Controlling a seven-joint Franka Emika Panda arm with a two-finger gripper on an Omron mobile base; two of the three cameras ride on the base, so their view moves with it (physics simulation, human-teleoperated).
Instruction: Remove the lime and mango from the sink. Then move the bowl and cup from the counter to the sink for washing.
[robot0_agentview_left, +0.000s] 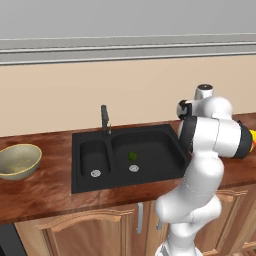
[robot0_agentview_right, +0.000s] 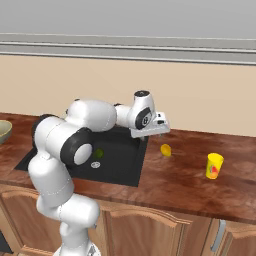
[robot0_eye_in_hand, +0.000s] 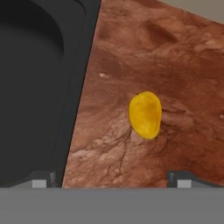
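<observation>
The hand (robot0_agentview_right: 159, 131) hangs with its jaws spread wide and nothing between them, above the table (robot0_agentview_right: 165, 180) by the sink's (robot0_agentview_right: 125, 165) right rim. The mango (robot0_agentview_right: 165, 150) lies on the wood just beyond, the cup (robot0_agentview_right: 214, 166) farther right. The lime (robot0_agentview_left: 132, 156) sits in the large basin, seen just beside the arm from the right. The bowl (robot0_agentview_left: 19, 161) stands far left, cut off there.

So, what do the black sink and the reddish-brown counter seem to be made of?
The black rectangular double-basin sink looks like matte composite or enamelled metal: even black, hardly any glare, silver drains. It could be either. The glossy reddish-brown counter looks like polished wood or a wood-look laminate: swirling grain and soft reflections.
</observation>
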